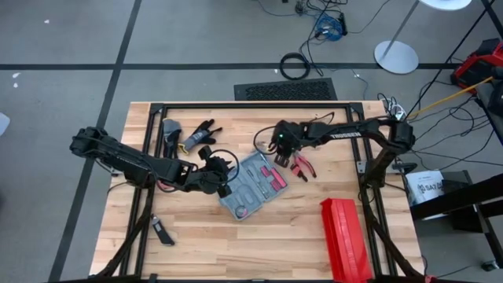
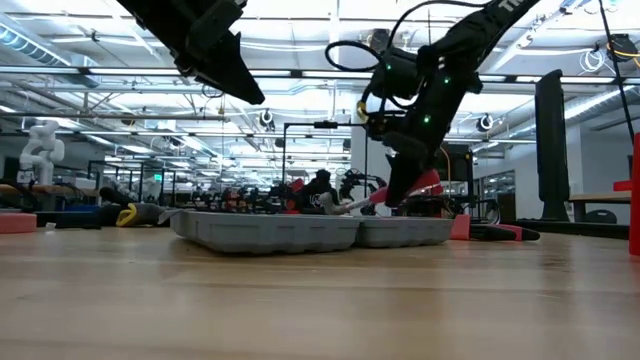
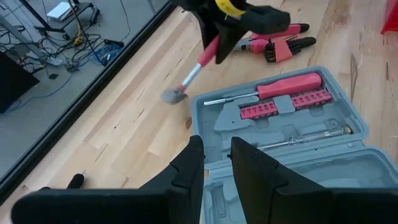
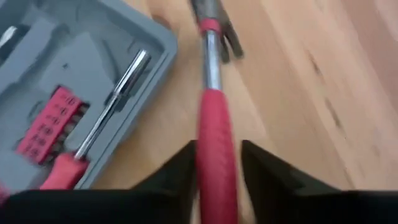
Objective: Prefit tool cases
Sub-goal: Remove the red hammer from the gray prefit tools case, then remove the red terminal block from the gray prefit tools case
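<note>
Tool case open mid-table, hammer between the right fingers

The tool case point(image 1: 253, 187) lies open at the middle of the table point(image 1: 196, 244), a screwdriver point(image 3: 273, 91) in its grey slots. The right gripper point(image 4: 217, 163), just beside the case's far edge, has its fingers on either side of a red-handled hammer point(image 4: 214, 118). The left gripper point(image 3: 216, 163) hovers over the case's near half, fingers narrowly apart, holding nothing.
</note>
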{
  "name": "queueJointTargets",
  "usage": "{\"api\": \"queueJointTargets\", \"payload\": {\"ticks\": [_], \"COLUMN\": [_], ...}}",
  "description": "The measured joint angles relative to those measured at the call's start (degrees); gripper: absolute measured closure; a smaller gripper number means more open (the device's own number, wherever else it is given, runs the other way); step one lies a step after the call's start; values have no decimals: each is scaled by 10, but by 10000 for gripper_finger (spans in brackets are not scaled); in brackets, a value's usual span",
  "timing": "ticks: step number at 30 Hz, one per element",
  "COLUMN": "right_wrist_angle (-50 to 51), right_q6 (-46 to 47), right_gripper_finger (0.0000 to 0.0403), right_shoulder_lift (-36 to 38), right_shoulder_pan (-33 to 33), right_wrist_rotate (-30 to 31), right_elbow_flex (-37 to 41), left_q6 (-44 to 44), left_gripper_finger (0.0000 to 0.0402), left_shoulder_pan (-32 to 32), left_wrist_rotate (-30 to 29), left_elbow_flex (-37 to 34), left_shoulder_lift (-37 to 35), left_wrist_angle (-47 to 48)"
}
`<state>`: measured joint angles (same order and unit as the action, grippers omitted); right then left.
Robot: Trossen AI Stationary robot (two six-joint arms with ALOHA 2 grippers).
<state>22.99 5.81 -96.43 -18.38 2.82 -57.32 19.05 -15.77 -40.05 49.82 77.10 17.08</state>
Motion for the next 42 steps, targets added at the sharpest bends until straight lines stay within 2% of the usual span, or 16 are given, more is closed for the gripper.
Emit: {"api": "queueJointTargets", "payload": {"ticks": [3, 5, 10, 14, 16, 20, 26, 33, 42], "right_wrist_angle": [25, 43, 53, 28, 1, -47, -97, -115, -119], "right_q6": [23, 31, 51, 70, 73, 73, 83, 108, 140], "right_gripper_finger": [216, 200, 201, 217, 224, 235, 243, 243, 244], "right_shoulder_lift": [18, 34, 83, 94, 86, 60, 4, -59, -121], "right_shoulder_pan": [8, 18, 53, 113, 144, 196, 224, 216, 199], "right_wrist_rotate": [-2, 1, 1, 1, 10, 78, 136, 136, 147], "right_elbow_flex": [0, 0, 0, 0, 0, 0, 0, 0, -4], "left_q6": [0, 0, 1, -3, -13, -29, -33, -28, -26], "left_gripper_finger": [315, 315, 315, 315, 315, 315, 315, 315, 315], "left_shoulder_pan": [0, 0, 0, 4, 12, 34, 64, 81, 81], "left_wrist_rotate": [6, 19, 34, 51, 56, 77, 90, 123, 135], "left_elbow_flex": [0, 0, 0, 0, 0, 0, 1, 3, 3], "left_shoulder_lift": [0, 2, 18, 54, 82, 145, 211, 250, 255], "left_wrist_angle": [0, -1, -6, -42, -63, -112, -128, -145, -144]}}
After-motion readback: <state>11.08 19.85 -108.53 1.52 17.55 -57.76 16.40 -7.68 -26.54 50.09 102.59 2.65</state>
